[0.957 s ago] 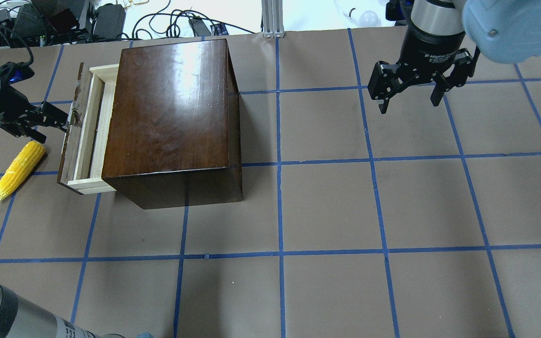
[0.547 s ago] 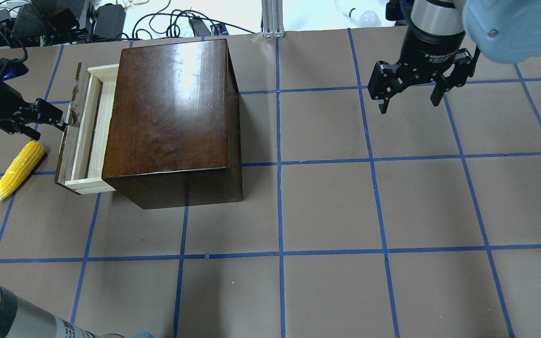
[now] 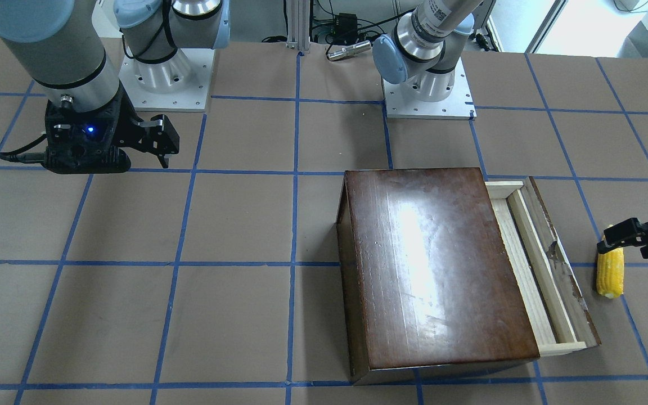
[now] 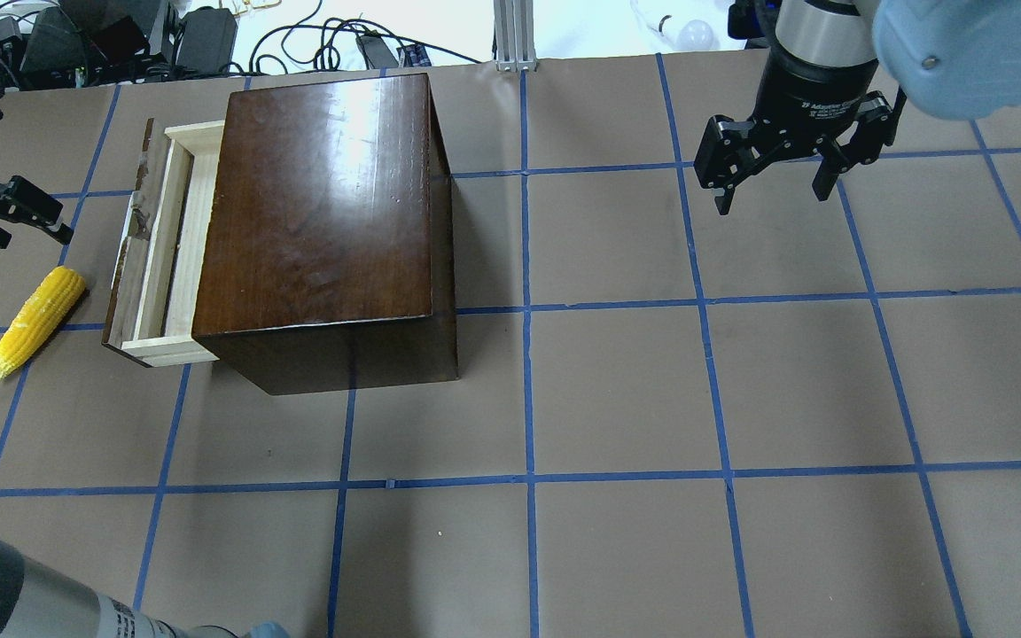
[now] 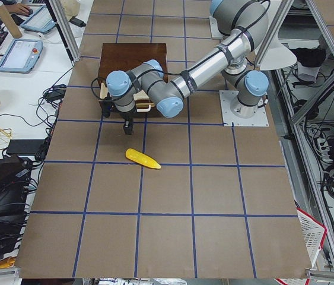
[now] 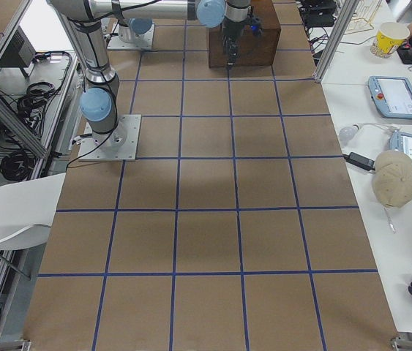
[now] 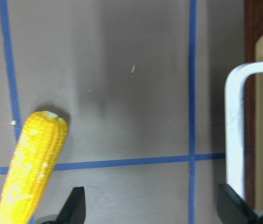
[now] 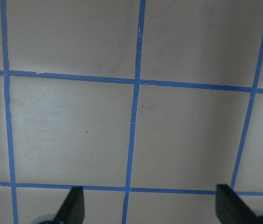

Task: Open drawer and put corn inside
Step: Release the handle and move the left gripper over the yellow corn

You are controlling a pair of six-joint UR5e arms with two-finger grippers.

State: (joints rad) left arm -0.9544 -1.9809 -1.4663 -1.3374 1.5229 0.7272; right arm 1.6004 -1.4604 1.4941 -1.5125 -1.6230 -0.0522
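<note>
The glossy dark-brown box [image 4: 324, 204] stands at the table's left. Its drawer [image 4: 165, 248] of pale wood is pulled partly out toward the left, and the part that shows is empty. It also shows in the front view [image 3: 535, 264]. The whitish handle [image 7: 236, 126] is free. The yellow corn [image 4: 36, 321] lies on the table left of the drawer front, also in the front view [image 3: 610, 275] and the left wrist view [image 7: 33, 172]. My left gripper [image 4: 36, 237] is open and empty, just beyond the corn's blunt end and apart from the handle. My right gripper [image 4: 772, 199] is open and empty, far right.
Brown paper with a blue tape grid covers the table [image 4: 617, 390]. Cables and gear [image 4: 120, 35] lie past the far edge behind the box. The two arm bases [image 3: 428, 90] stand at the robot's side of the table.
My left gripper was at the drawer handle; it has let go and drawn back to the left. The drawer came out slightly further. The right arm has not moved.
</note>
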